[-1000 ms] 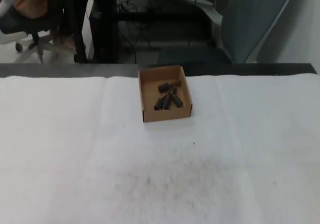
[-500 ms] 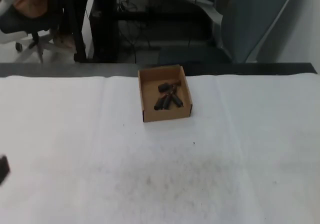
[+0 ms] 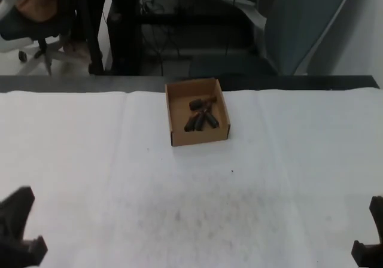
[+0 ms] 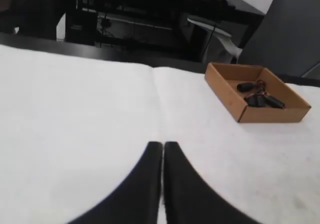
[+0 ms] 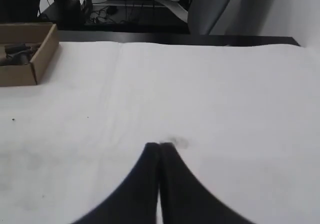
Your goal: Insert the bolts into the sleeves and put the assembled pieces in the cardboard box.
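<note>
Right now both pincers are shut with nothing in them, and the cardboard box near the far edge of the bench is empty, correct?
The cardboard box is not empty: the high view shows several dark pieces in it. The rest holds: the left pincer and the right pincer are shut with nothing in them.

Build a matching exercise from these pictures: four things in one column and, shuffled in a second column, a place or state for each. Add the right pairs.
Column one
1. cardboard box
2. dark pieces
3. left tool
4. white cover

Column two
a. shut, holding nothing
b. lying inside the box
c. spread flat beneath the box
d. open-topped, standing on the cover

Pairs: 1-d, 2-b, 3-a, 4-c
</note>
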### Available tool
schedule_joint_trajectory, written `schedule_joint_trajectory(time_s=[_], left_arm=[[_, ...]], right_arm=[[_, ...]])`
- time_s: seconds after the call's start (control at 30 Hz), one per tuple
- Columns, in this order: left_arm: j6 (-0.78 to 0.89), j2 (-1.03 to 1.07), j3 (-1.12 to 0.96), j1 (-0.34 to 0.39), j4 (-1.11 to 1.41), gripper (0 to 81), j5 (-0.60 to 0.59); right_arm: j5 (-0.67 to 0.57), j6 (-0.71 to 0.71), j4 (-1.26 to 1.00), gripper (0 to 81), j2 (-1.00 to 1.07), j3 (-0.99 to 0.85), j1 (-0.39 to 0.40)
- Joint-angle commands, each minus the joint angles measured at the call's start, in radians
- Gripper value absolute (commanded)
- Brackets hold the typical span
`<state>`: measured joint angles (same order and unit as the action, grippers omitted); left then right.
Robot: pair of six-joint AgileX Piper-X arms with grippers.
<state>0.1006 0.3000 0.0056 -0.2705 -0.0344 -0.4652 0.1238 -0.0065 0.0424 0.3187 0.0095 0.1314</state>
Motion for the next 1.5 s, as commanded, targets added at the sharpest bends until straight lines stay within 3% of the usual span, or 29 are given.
schedule_joint_trajectory(time_s=[0.0, 0.33, 1.47], left_arm=[[0.007, -0.003, -0.006, 0.002, -0.034, 1.7, 0.017], [0.147, -0.003, -0.006, 0.002, -0.040, 1.7, -0.016], [0.146, -0.006, -0.006, 0.013, -0.044, 1.7, -0.016]], right_arm=[[-0.009, 0.006, -0.024, 0.6, -0.001, -0.010, -0.004], [-0.009, 0.006, -0.024, 0.6, -0.001, -0.010, -0.004], [-0.009, 0.006, -0.024, 0.6, -0.001, -0.010, -0.004]])
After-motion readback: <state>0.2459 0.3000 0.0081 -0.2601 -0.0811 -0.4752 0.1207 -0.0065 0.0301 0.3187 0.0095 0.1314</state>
